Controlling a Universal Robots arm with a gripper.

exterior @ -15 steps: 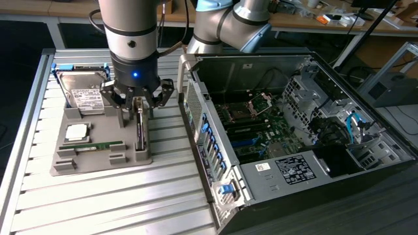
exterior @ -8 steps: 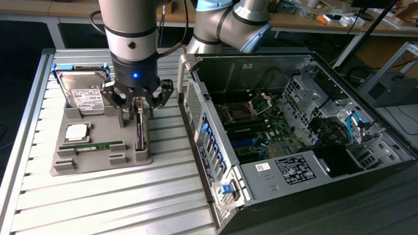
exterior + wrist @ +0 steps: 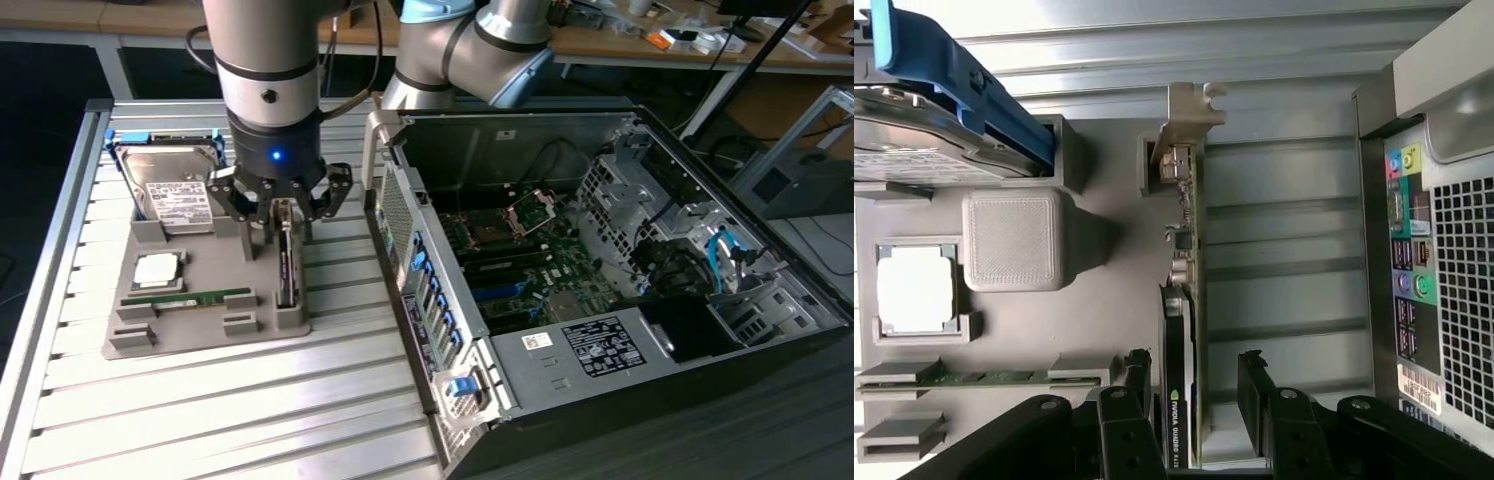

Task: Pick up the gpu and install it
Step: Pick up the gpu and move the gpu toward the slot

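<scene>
Exterior view: my gripper (image 3: 283, 212) sits low over the gpu (image 3: 284, 265), which stands on edge in the gray tray (image 3: 194, 335) — beside the open computer case (image 3: 601, 250). Wrist view: my jaws are open, straddling the gpu (image 3: 1184, 300) — not clamped.

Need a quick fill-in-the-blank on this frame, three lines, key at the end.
1. The gripper straddles the gpu, jaws ___.
2. The gpu stands in the holder on its ___.
3. The memory stick in the holder is ___.
Missing: open; edge; green.
</scene>
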